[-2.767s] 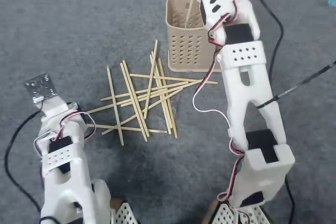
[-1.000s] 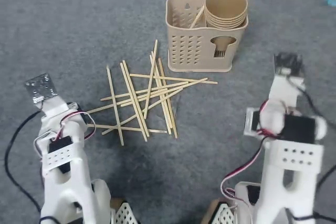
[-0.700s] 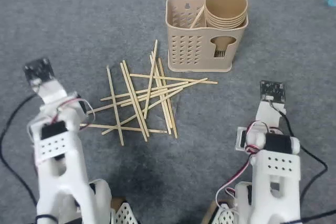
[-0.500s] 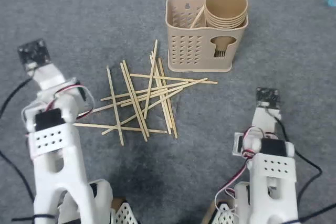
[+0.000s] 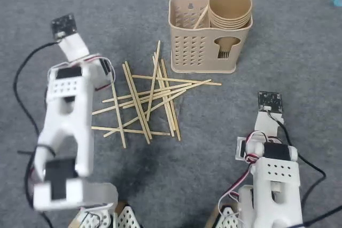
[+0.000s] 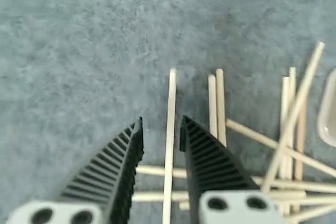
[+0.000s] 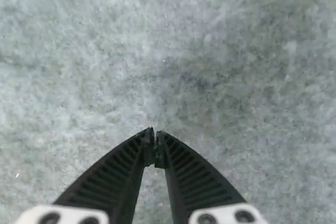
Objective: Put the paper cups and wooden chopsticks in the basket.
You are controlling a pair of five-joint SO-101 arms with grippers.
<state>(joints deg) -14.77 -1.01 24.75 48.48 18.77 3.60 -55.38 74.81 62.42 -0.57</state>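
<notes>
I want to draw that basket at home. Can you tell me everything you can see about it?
The basket is beige and looks like plastic, boxy with rounded corners. Its walls have rows of small holes, and the front has a keyhole-shaped cutout. It stands upright on the grey carpet at the far side. A stack of brown paper cups sits in its right part, and one wooden chopstick leans in its left part.
</notes>
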